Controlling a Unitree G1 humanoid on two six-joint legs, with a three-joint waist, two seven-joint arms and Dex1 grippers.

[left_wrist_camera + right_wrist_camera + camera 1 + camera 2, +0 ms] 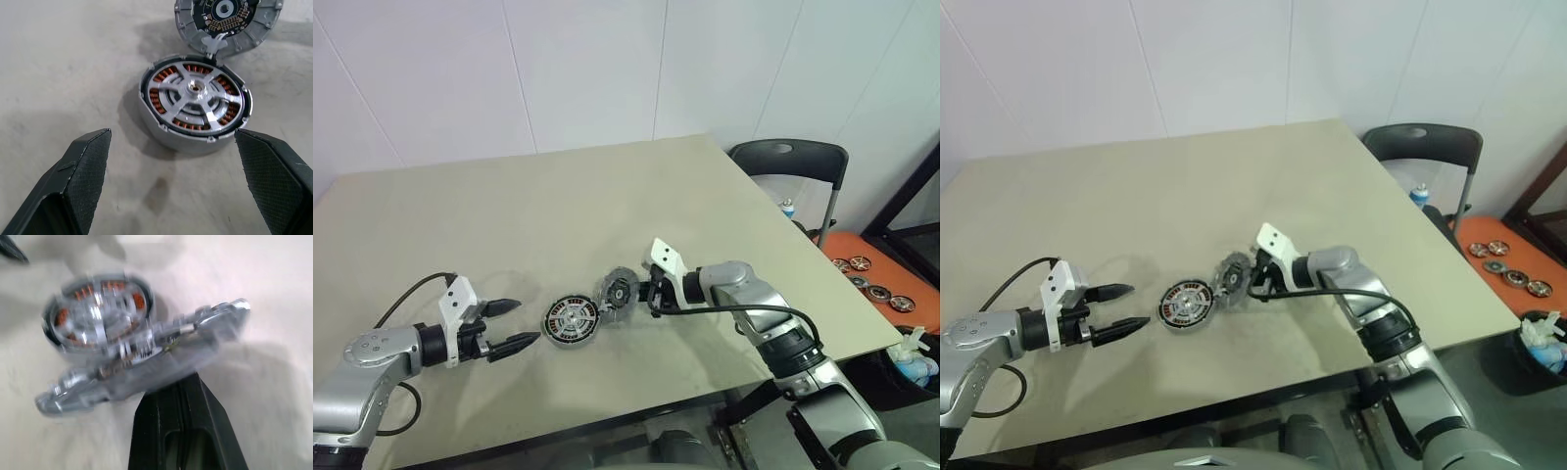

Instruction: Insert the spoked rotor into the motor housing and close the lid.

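One housing (571, 321) sits on the beige worktop (558, 206), near its front edge, with copper windings showing between the spokes of one rotor (196, 97) seated inside it. One lid (619, 290) is joined to the housing's edge on the robot's right side and stands tilted up off the worktop, its inner face with dark ring and hub turned toward the housing. The right gripper (644, 291) is at the lid's outer side; its two fingers (183, 426) are pressed together and lie against the lid's underside. The left gripper (514, 324) hovers just beside the housing on the robot's left, its two fingers (80, 178) spread wide, touching nothing. One dark chair (790, 162) stands beyond the worktop's right edge.
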